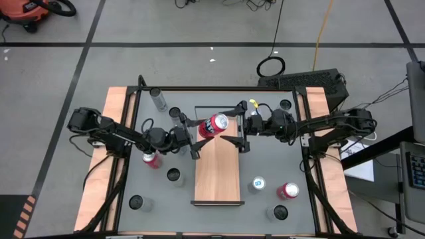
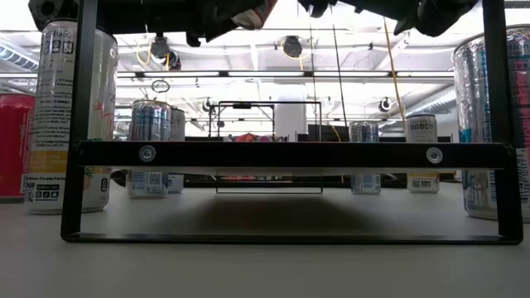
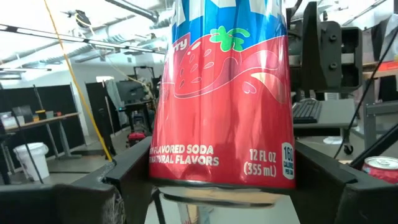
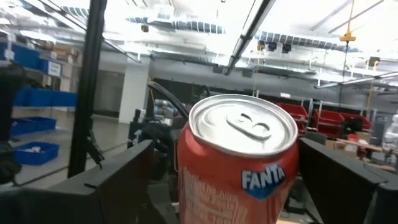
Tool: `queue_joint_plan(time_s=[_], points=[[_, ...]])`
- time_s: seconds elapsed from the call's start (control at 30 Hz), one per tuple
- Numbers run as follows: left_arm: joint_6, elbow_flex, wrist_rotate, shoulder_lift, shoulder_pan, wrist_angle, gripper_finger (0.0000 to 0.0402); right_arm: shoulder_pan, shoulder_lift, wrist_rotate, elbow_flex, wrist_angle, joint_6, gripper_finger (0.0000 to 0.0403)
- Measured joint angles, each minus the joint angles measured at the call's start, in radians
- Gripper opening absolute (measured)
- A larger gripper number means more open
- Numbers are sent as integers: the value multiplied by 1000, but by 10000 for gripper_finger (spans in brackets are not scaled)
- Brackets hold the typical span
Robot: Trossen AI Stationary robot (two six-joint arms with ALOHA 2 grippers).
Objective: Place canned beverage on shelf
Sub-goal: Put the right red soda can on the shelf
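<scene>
While both arms meet over the far end of the shelf (image 1: pixel 217 174), a red soda can (image 1: pixel 214 125) hangs between them, above the board and tilted, its silver top turned toward the right arm.

Can: red body with a blue-and-white band near the top, a strawberry drawing, white print reading "flavored soda", "natural flavors", "12 fl oz". Silver lid with pull tab, "Fanta" logo below the rim in the right wrist view.

Left gripper (image 1: pixel 192 136): jaws pinching the can at its lower body, one dark finger (image 3: pixel 134 171) on each side.

Right gripper (image 1: pixel 238 127): jaws spread wide, a finger (image 4: pixel 115 177) on either side of the can's top; it looks as if they stand clear of the metal, though the view is too close to be sure.

Shelf: long light-wood board with dark edging, lying lengthwise in the middle of the grey surface (image 1: pixel 265 159), thin black wire rail at the far short end. In the low view its dark front frame (image 2: pixel 290 155) spans the picture.

Other cans stand around on the surface: a red one (image 1: pixel 287 191) near the right front, another red one (image 1: pixel 151 159) under the left arm, several silver ones.
</scene>
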Motion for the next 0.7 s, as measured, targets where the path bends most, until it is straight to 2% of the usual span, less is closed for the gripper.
queue_joint_plan(time_s=[0.5,0.7], points=[[-42,0,19,12,12,0,283,-17,1,-28,10,-45,2,353],[-45,0,24,12,15,1,283,-17,1,-24,10,-33,26,324]])
